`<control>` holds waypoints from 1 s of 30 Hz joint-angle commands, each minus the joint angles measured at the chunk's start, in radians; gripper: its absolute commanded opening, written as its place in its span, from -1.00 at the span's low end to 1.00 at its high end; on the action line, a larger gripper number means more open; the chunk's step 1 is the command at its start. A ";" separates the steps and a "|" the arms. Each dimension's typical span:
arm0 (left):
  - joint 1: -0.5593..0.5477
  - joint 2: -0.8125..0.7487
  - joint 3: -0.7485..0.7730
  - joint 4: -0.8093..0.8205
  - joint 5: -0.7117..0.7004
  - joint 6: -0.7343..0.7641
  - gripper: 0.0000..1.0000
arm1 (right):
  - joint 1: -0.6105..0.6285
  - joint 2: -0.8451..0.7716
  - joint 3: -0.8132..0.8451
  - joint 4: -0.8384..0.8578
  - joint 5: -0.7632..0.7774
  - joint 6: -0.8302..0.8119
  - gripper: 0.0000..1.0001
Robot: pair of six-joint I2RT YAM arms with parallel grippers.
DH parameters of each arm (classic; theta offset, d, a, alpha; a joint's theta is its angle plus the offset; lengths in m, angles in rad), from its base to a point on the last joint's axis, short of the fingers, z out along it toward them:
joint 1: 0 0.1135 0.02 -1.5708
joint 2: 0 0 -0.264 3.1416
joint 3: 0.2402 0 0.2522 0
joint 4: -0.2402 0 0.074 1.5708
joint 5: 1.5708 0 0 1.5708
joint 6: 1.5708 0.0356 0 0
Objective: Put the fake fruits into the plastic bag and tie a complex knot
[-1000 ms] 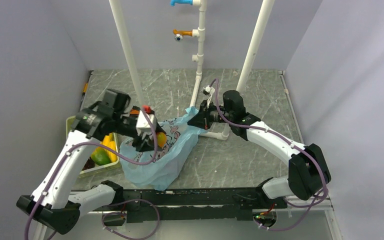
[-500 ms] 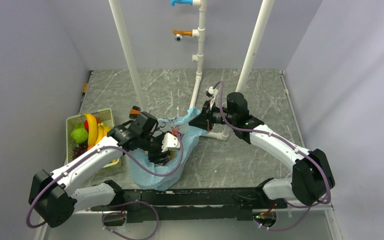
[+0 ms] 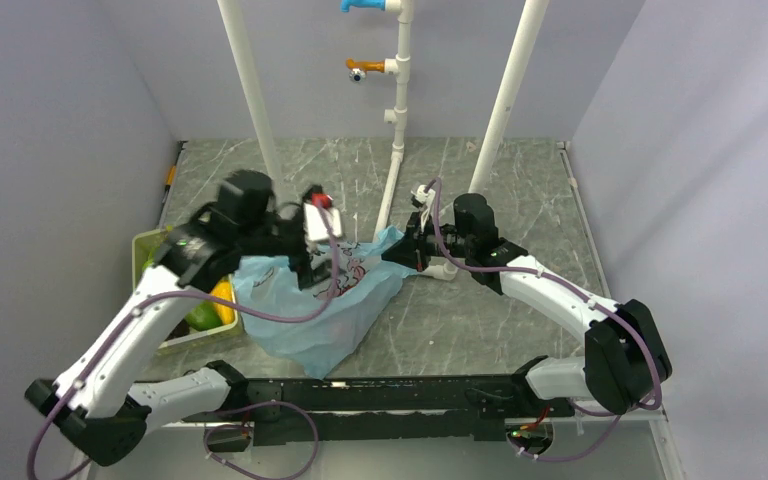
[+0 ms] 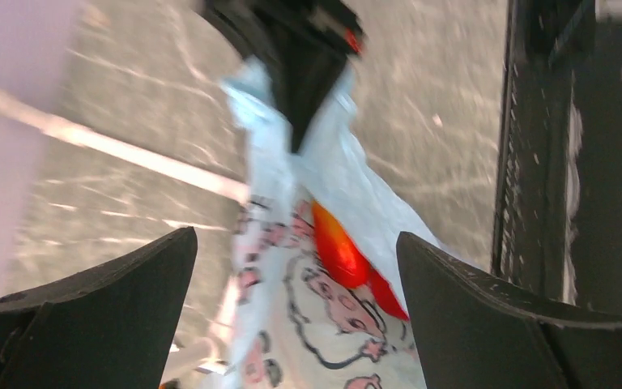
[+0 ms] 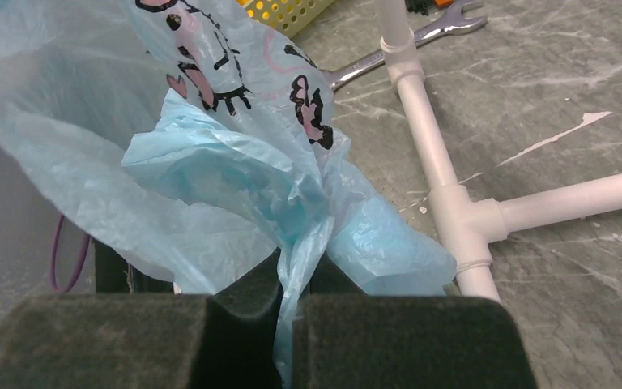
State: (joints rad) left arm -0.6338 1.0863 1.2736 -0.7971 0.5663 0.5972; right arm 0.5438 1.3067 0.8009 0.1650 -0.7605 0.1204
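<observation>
Pipe frame (image 5: 423,121) and wrench (image 5: 364,63) just beside plastic bag (image 3: 325,305), basket (image 5: 291,11) to the bag's left.

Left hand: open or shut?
Open. In the left wrist view the left hand has its two fingers wide apart, gripping nothing, above the bag.

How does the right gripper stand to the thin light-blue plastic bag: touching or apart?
Touching. The right wrist view shows the right gripper shut on a fold of the light-blue plastic bag.
</observation>
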 commanded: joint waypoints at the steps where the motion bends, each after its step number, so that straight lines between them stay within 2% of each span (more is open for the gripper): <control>1: 0.139 -0.034 0.176 0.015 0.155 -0.120 0.99 | -0.003 -0.042 -0.005 0.012 -0.017 -0.053 -1.00; 5: 0.350 -0.009 0.300 0.028 0.161 -0.294 0.99 | -0.003 -0.052 -0.001 -0.003 -0.023 -0.065 -1.00; 9: 0.593 -0.024 0.321 -0.077 -0.009 -0.344 0.99 | -0.004 -0.058 0.007 -0.017 -0.033 -0.083 -1.00; 13: 0.840 -0.063 0.244 -0.256 -0.108 -0.291 0.99 | -0.005 -0.056 0.013 -0.021 -0.044 -0.091 -1.00; 18: 1.040 -0.119 0.082 -0.397 -0.267 -0.275 0.99 | -0.005 -0.049 0.024 -0.038 -0.046 -0.099 -1.00; 22: 1.075 -0.136 -0.061 -0.395 -0.432 -0.432 0.99 | -0.006 -0.041 0.021 -0.041 -0.057 -0.102 -1.00; 26: 1.080 -0.139 -0.099 -0.354 -0.469 -0.530 0.99 | -0.005 -0.026 0.026 -0.040 -0.062 -0.102 -1.00; 30: 1.080 -0.081 -0.128 -0.332 -0.578 -0.608 0.99 | -0.005 -0.013 0.047 -0.064 -0.064 -0.111 -1.00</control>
State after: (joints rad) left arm 0.4400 0.9703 1.1584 -1.1702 0.1246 0.1204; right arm 0.5438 1.2827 0.7986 0.1047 -0.7956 0.0360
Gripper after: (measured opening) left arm 0.994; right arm 0.010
